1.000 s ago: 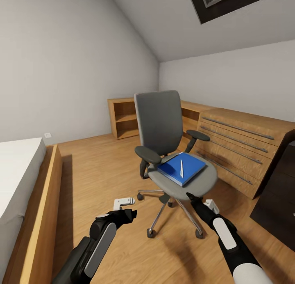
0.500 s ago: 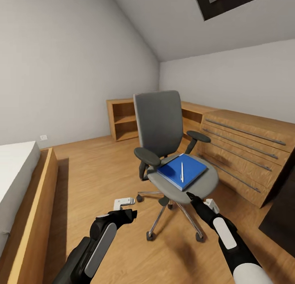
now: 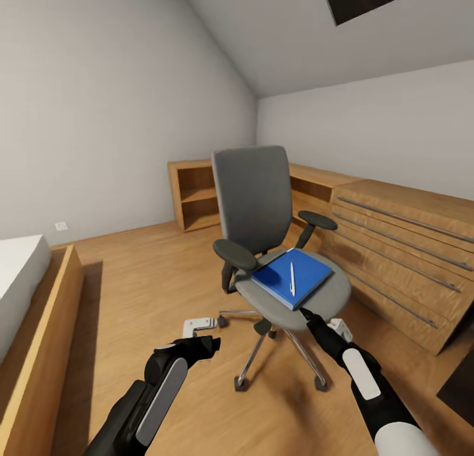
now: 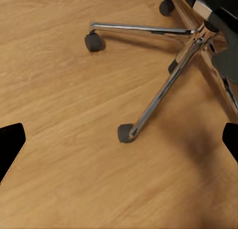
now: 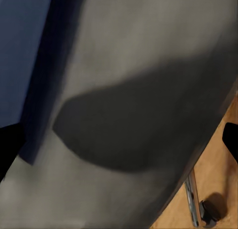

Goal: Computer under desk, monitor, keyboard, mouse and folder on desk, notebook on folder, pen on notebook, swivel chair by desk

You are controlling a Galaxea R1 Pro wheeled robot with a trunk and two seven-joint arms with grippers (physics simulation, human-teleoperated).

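the swivel chair stands at frame centre with the folder flat on its seat and the pen lying on top, so both wait to be lifted to the desk. the right gripper hovers at the seat's front edge, just below the folder, likely lining up a grab; its fingertips sit wide at the right wrist view's edges, holding nothing. the left gripper hangs low at lower left over bare floor, spread apart and empty. since a second ago the view has moved forward; the bed slid toward the left edge.
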